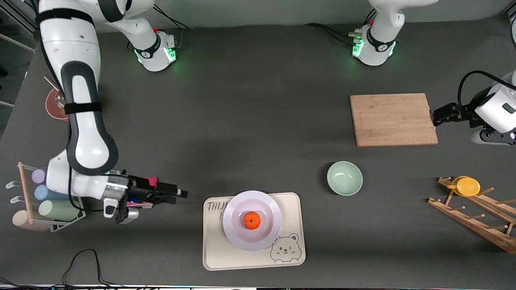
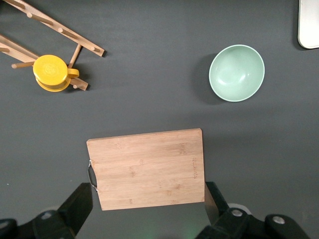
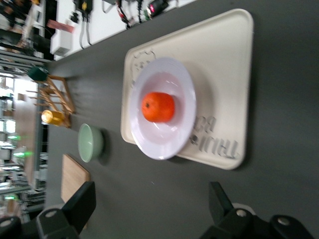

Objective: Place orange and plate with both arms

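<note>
Orange [image 1: 252,220] resting at the centre of the plate [image 1: 234,233], low in the frame near the middle of the front view, plate itself sitting on a cream bear tray [image 1: 291,206] on the dark tabletop

Right claw [image 1: 183,194] well above bare tabletop just beside the tray, toward the right arm's end, fingers spread apart and holding nothing

Left claw [image 1: 436,118] at mid-height of the frame, by the edge of a wooden cutting board [image 1: 393,119] toward the left arm's end, fingers likewise apart and empty, well away from plate and orange

Likely risks:
- tipping the shallow plate during a lift and sending the round fruit rolling off
- nudging the rim sideways instead of gripping it, so the plate skids across the smooth tray
- dragging the tray along with it
- knocking the pale green bowl [image 1: 344,178] if the left arm sweeps across toward the plate

Hard to make out:
- tray lettering partly covered by the plate
- any gap under the plate rim for a finger
- most of the left arm, cut off at the frame's edge
- right claw fingertips, seen only edge-on from above
</note>
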Available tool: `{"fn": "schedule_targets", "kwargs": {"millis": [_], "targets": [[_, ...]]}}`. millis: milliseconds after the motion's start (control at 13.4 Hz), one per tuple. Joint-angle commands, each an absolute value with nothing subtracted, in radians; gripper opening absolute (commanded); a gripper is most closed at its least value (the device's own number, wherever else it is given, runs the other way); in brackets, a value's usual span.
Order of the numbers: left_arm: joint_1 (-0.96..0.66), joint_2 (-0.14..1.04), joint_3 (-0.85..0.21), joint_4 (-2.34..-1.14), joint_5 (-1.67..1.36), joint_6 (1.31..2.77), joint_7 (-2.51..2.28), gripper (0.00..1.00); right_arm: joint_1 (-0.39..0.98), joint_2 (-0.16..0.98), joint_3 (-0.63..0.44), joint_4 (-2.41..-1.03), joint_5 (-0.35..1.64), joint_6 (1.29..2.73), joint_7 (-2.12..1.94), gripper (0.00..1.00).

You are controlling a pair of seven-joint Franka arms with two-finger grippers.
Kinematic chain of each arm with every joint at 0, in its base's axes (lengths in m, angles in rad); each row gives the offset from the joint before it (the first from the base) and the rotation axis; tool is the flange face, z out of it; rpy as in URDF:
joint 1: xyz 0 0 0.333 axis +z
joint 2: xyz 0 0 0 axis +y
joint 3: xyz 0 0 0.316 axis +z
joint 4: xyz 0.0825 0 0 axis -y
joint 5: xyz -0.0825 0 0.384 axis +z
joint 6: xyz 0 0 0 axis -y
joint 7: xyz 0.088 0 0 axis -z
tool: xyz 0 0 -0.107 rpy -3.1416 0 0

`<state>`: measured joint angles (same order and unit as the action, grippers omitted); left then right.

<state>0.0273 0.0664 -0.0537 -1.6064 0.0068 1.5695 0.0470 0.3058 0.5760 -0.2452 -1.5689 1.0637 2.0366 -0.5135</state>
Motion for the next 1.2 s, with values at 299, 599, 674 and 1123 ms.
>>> {"fn": "schedule_targets", "kwargs": {"millis": [299,599,674,1123], "targets": [[0.012,0.049,-0.044,-1.612,0.017,1.551,0.040,1.00,0.321,0.292,-0.353,-1.798,0.680,1.991,-0.483,1.00],[0.012,0.049,-0.044,-1.611,0.017,1.549,0.040,1.00,0.321,0.203,-0.390,-1.796,0.444,1.908,-0.361,1.00],[0.012,0.049,-0.044,-1.611,0.017,1.549,0.040,1.00,0.322,0.178,-0.388,-1.793,0.375,1.890,-0.310,1.00],[0.012,0.049,-0.044,-1.611,0.017,1.551,0.040,1.00,0.360,0.097,-0.388,-1.778,0.124,1.809,-0.115,1.00]]}}
